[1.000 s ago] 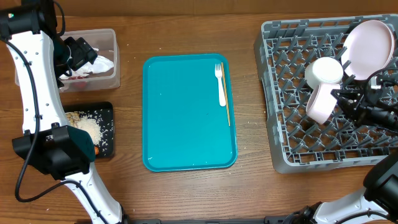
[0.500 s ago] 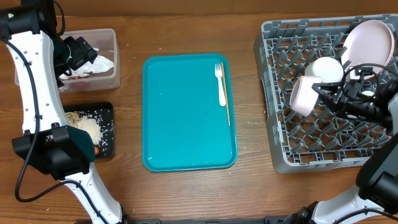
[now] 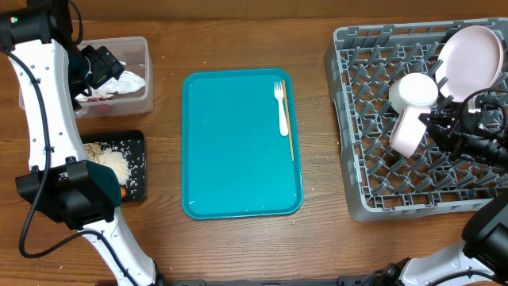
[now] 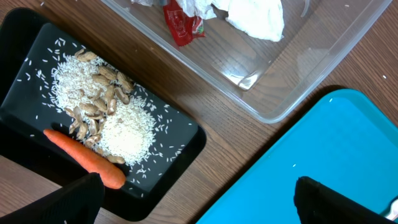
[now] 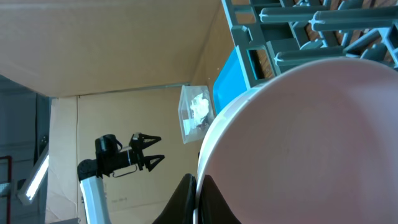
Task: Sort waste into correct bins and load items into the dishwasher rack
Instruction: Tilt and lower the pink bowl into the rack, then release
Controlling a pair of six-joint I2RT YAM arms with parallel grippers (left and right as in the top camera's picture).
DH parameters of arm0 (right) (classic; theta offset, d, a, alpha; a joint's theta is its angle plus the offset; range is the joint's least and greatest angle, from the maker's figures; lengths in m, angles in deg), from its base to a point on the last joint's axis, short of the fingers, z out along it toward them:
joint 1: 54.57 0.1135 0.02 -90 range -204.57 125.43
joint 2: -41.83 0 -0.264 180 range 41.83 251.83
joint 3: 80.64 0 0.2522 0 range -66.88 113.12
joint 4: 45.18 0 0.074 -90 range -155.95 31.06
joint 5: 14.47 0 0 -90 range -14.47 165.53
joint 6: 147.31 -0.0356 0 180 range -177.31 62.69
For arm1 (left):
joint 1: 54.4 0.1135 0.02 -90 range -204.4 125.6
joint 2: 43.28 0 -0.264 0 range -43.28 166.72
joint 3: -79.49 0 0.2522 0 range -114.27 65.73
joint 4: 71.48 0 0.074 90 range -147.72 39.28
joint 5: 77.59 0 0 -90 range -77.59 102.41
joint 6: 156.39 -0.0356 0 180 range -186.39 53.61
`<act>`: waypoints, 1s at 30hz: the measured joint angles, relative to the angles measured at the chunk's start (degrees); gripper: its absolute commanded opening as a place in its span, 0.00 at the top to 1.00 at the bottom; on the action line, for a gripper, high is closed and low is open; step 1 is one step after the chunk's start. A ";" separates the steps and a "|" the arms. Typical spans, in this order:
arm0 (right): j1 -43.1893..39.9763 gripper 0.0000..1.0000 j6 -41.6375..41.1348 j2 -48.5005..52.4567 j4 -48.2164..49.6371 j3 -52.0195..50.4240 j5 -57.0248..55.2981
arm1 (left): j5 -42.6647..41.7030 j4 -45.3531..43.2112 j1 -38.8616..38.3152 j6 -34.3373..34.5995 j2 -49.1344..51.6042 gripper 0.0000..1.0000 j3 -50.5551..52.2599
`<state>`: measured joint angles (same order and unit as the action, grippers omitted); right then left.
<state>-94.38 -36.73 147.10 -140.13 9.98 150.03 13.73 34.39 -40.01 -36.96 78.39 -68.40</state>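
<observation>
My right gripper (image 3: pixel 432 127) is shut on the rim of a white bowl (image 3: pixel 406 131) and holds it tilted over the grey dishwasher rack (image 3: pixel 373 202). In the right wrist view my fingers (image 5: pixel 198 196) pinch the rim of the bowl (image 5: pixel 311 143). A second white bowl (image 3: pixel 417 89) and the large plate (image 3: pixel 470 57) stand in the rack. A white fork (image 3: pixel 282 107) and a wooden stick (image 3: pixel 290 131) lie on the teal tray (image 3: pixel 230 159). My left gripper (image 3: pixel 101 65) hangs open and empty over the clear tub (image 3: pixel 135 48); its fingers (image 4: pixel 199 205) are spread wide.
The clear tub (image 4: pixel 298 81) holds a red wrapper (image 4: pixel 179 22) and a white napkin (image 4: pixel 255 15). The black tray (image 4: pixel 180 149) holds rice, beige scraps and a carrot (image 4: pixel 84 158). The left arm's base stands at the front left.
Half a second ago the held bowl was swung up and to the left. It is now back lower and further right, as it was a second ago. The left arm has not moved.
</observation>
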 measured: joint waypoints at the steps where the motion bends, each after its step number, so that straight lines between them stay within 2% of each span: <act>1: 0.00 0.96 -0.22 0.00 -0.24 0.00 0.26 | 0.00 0.02 0.00 0.00 0.00 0.00 0.00; 11: 0.48 0.96 -1.07 0.00 0.66 0.00 2.97 | 0.00 -0.11 0.00 0.00 0.00 0.00 0.00; 20: 8.15 0.96 -3.10 0.00 5.92 -0.02 1.27 | 0.00 -0.46 0.00 0.02 0.00 0.00 0.00; 27: 6.84 0.96 -5.95 0.00 6.14 -0.02 -0.48 | 0.00 -0.39 0.00 0.02 0.00 0.00 0.00; 30: 5.66 0.91 -7.98 0.00 6.56 0.04 -1.73 | 0.00 -0.42 0.00 0.02 0.00 0.00 0.00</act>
<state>-88.72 -44.71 147.10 -133.58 10.02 148.30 13.73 33.98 -40.01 -36.94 78.39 -68.40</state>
